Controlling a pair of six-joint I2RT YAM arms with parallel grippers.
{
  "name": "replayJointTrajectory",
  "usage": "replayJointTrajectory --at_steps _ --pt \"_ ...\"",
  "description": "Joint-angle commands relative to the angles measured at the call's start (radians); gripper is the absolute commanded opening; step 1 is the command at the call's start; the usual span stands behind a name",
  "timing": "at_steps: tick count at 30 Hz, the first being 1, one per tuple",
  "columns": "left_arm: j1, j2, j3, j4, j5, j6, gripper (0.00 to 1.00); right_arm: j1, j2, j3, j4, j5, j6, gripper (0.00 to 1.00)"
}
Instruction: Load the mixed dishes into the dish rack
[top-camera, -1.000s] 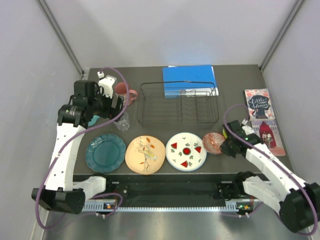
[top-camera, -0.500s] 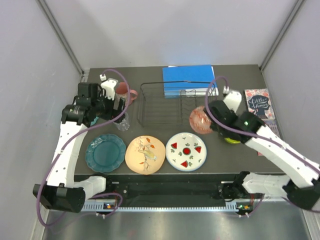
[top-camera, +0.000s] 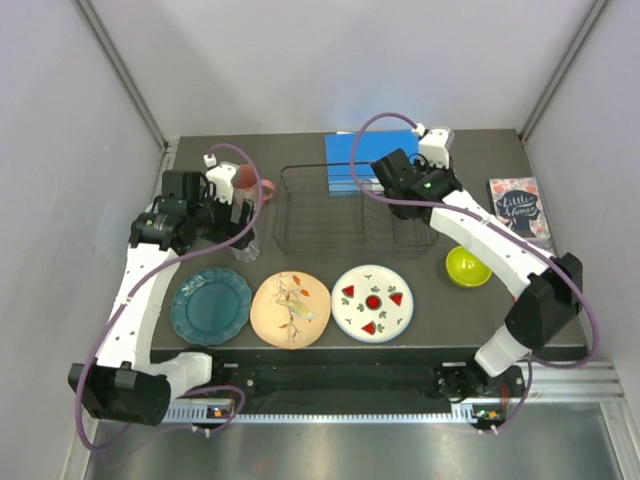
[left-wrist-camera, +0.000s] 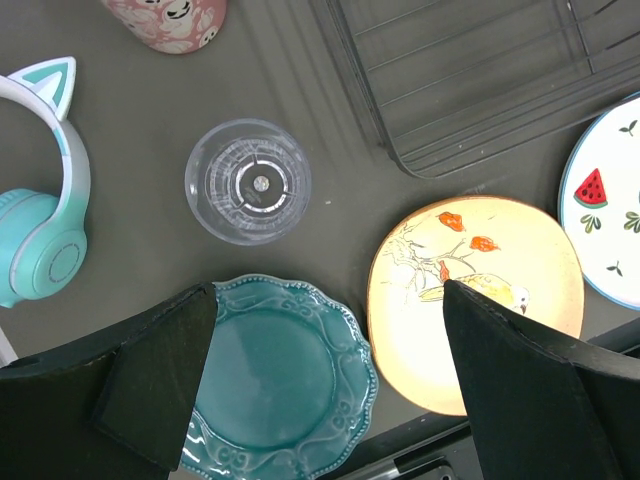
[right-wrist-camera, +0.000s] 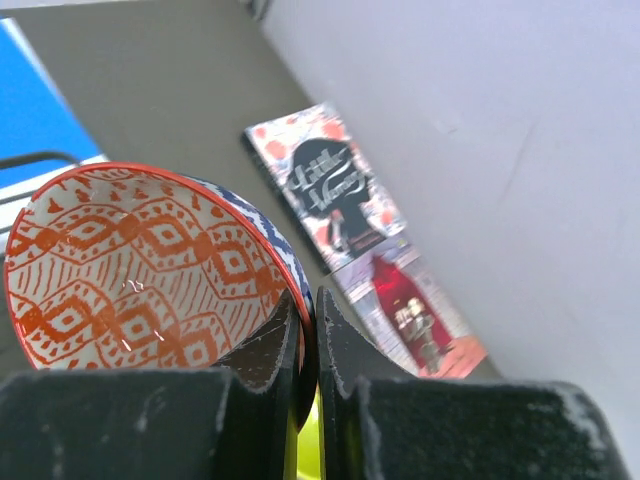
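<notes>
Your right gripper (right-wrist-camera: 308, 335), clenched on the rim of the red bowl (right-wrist-camera: 140, 270), hangs over the far right of the rack (top-camera: 300, 168), which lies below it; the left gripper (left-wrist-camera: 325, 300) stands open near the cup (left-wrist-camera: 248, 181).

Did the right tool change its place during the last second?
Yes. The right tool went from the near right, beside the watermelon plate, to the far side, over the dish rack, shut on the red-patterned bowl.
</notes>
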Motion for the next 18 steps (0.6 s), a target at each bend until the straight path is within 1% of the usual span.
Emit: replayJointTrajectory --at_steps 1,8,12,18 --pt "0.005 -0.014 -0.012 0.075 0.028 -0.019 0.99 -0.006 0.062 0.027 0.127 0.209 -0.113 0.0" --pt "0.005 -0.027 -0.018 0.081 0.014 -0.016 0.99 0.004 0.206 0.032 0.305 0.211 -0.263 0.0" --pt "0.011 -0.041 -0.024 0.087 0.014 -0.024 0.99 0.002 0.303 0.076 0.307 0.215 -0.27 0.0" --pt "0.021 -0.051 -0.024 0.091 0.008 -0.019 0.99 0.001 0.363 0.103 0.356 0.179 -0.311 0.0"
